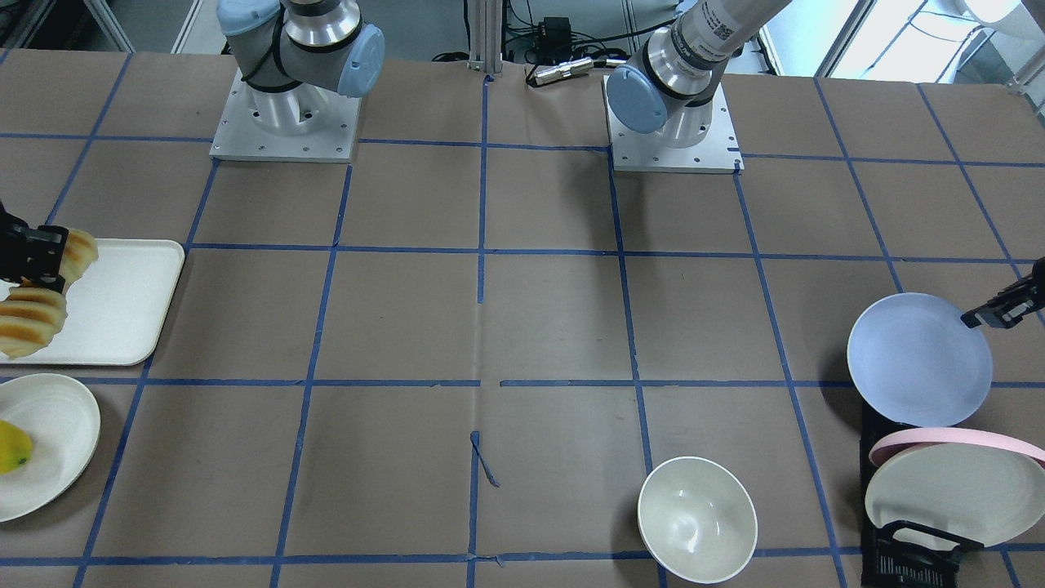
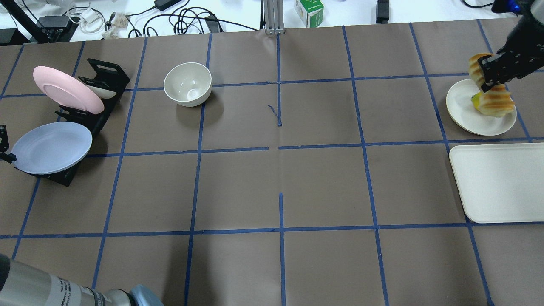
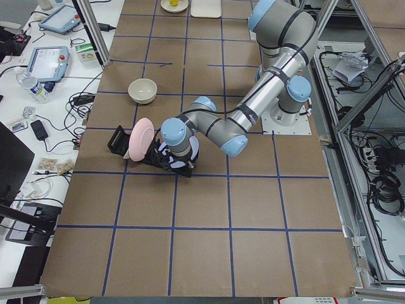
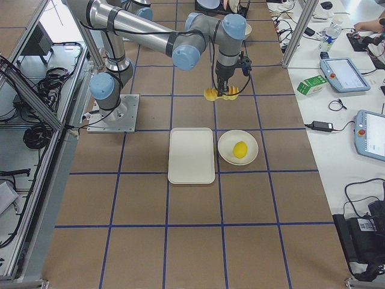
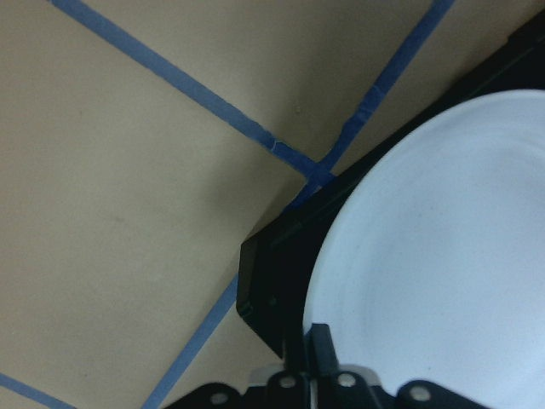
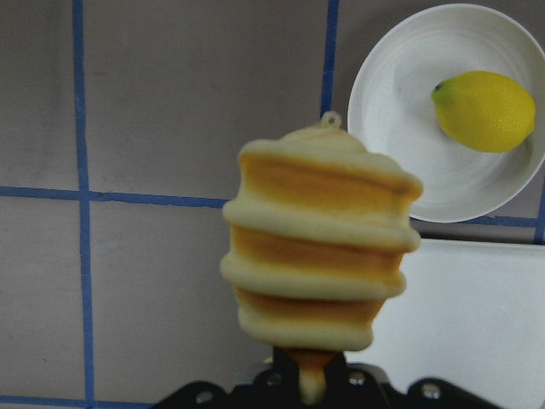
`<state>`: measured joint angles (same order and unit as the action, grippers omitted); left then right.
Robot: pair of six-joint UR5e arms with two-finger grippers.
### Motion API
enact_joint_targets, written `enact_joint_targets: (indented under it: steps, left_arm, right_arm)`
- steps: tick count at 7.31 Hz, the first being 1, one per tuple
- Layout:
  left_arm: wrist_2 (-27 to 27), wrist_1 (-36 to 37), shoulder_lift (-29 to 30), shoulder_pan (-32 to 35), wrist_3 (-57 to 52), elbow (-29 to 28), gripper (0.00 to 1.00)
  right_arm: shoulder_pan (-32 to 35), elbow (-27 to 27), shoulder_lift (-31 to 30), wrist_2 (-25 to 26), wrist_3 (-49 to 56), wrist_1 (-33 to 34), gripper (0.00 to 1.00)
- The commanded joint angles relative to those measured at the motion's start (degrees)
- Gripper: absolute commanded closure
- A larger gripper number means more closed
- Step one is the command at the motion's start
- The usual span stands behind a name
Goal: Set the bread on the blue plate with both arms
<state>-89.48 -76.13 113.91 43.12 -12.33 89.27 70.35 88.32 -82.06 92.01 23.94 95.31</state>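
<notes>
Left pincer (image 1: pixel 976 317) largely cut off at edge; bread (image 1: pixel 33 317) middle seemingly hidden by right pincer (image 1: pixel 54 260).

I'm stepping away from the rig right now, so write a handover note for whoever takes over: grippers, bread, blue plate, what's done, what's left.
Right gripper: jaws shut on the bread, held in the air near the tray.
Left gripper: jaws shut on the blue plate's rim, at the end of the rack. I cannot tell if the plate is clear of the rack.
Done: both things are gripped.
Left: bring plate and bread together, set the bread on the plate, and release.
</notes>
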Motion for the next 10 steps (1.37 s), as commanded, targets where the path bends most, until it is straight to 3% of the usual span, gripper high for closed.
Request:
enact_joint_targets:
  steps: [1, 3, 5, 8, 10]
  left_arm:
    - [-0.5, -3.3, -2.2, 0.0, 0.0, -0.5, 1.00]
    - [-0.9, -16.6, -6.0, 0.0, 0.7, -2.0, 1.00]
    - [1.4, -27.9, -9.2, 1.0, 1.7, -1.1, 1.00]
    - [10.9, -29.4, -12.8, 14.0, 3.6, 4.4, 1.00]
    - [16.8, -20.8, -15.3, 24.0, 11.7, 6.5, 1.00]
  right_arm:
    - [4.2, -4.3, 0.5, -0.1, -6.0, -3.8, 1.00]
    - [6.9, -5.0, 0.6, -0.7, -7.0, -4.9, 1.00]
    - [14.3, -4.8, 0.7, -2.7, -11.4, -4.5, 1.00]
    - [15.7, -4.4, 1.1, -3.3, -11.3, -4.3, 1.00]
    - [16.0, -3.5, 1.0, -3.4, -11.3, -4.3, 1.00]
